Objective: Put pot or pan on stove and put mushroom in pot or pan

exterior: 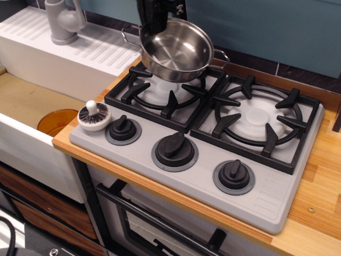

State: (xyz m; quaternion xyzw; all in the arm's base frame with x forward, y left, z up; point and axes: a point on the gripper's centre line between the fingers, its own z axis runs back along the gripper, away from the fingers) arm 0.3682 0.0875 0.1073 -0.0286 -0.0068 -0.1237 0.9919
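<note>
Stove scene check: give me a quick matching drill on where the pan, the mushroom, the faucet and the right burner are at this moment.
Things:
1. pan
2. mushroom
3. faucet
4. right burner

Places or states:
A. bare, nothing on it
B. on the stove's front-left corner, beside a knob
C. held tilted by the gripper above the left burner
D. on the white counter, far left

Pairs: 1-C, 2-B, 3-D, 4-A
</note>
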